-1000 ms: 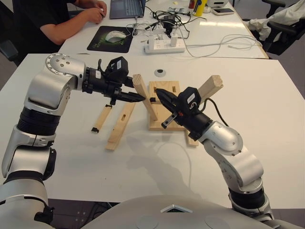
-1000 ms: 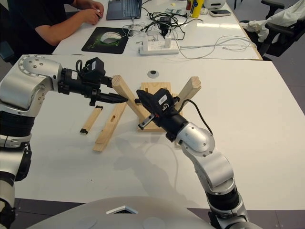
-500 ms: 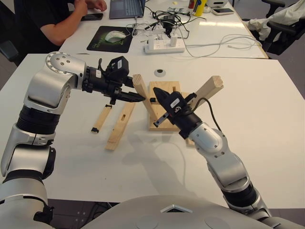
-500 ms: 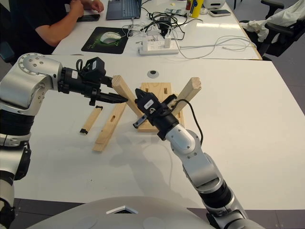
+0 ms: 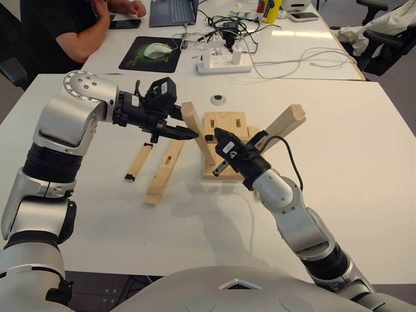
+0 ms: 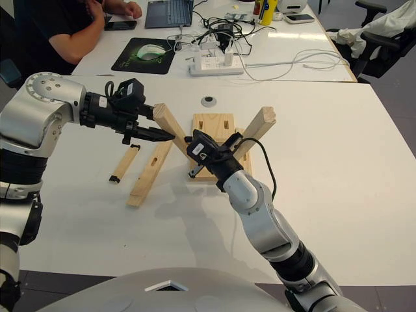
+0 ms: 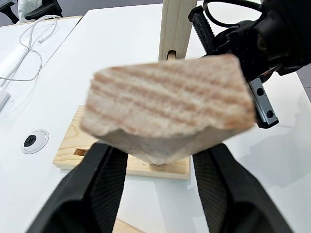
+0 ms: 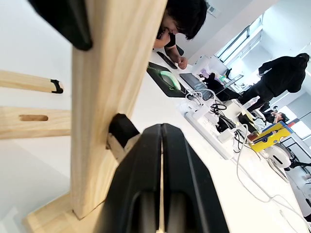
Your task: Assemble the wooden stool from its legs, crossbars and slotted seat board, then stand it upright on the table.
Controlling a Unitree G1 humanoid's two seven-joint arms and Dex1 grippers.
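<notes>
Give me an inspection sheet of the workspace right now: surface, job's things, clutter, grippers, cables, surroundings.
Surface: white table, nothing spilled.
Job's things: seat board flat on the table; held leg and second leg rise tilted from it; loose leg and crossbar lie to its left.
Clutter: round cable cap behind the board.
Grippers: left gripper shut on the held leg; right gripper shut, tip at that leg's slot.
Cables: power strip and tangled cables on the rear table.
Surroundings: rear table carries laptop and mouse pad.

Left gripper pointing 3 o'clock, clamped on leg; right gripper pointing 10 o'clock, pinched fully closed.
</notes>
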